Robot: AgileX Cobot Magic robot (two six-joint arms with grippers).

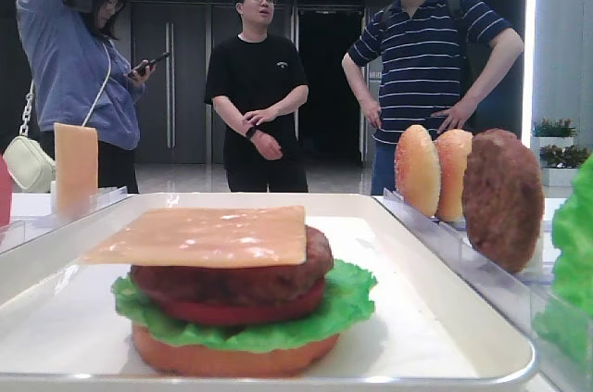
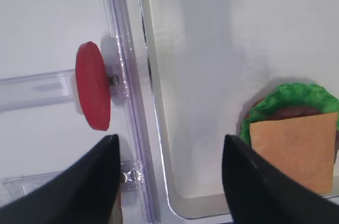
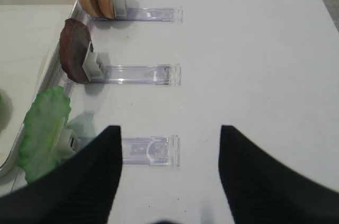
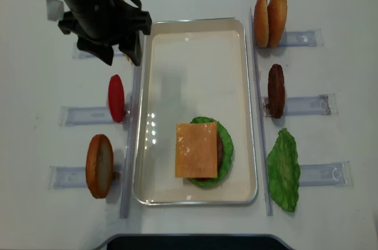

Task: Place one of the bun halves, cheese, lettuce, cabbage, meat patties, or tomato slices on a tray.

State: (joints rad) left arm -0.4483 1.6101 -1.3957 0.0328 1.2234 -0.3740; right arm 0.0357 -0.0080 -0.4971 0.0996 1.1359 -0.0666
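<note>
**Overhead view: burger half-built, both claws empty**

Overhead view shows the tray [image 4: 195,43] holding a stack: bun base, lettuce [image 4: 223,167], tomato, patty, and the cheese [image 4: 196,150] on top. Left claw [image 4: 118,52] hangs above the tray's upper-left rim, jaws spread, nothing between them. Right claw [image 3: 168,171] equally wide apart and empty, hovering over bare table [image 3: 254,49] beside the lettuce leaf's clear holder [image 3: 151,151].

Judged as between placements, cheese step done. Next likely calls for picking another piece: cheese slice, tomato slice [image 4: 116,98] or bun half [image 4: 99,165] on the left, buns [image 4: 270,19], spare patty [image 4: 276,90] or loose lettuce leaf [image 4: 284,170] on the right.

Low front view alone reveals the stack's layers and three onlookers [image 1: 257,86] behind; left wrist view shows the tomato standing on edge in its holder.
</note>
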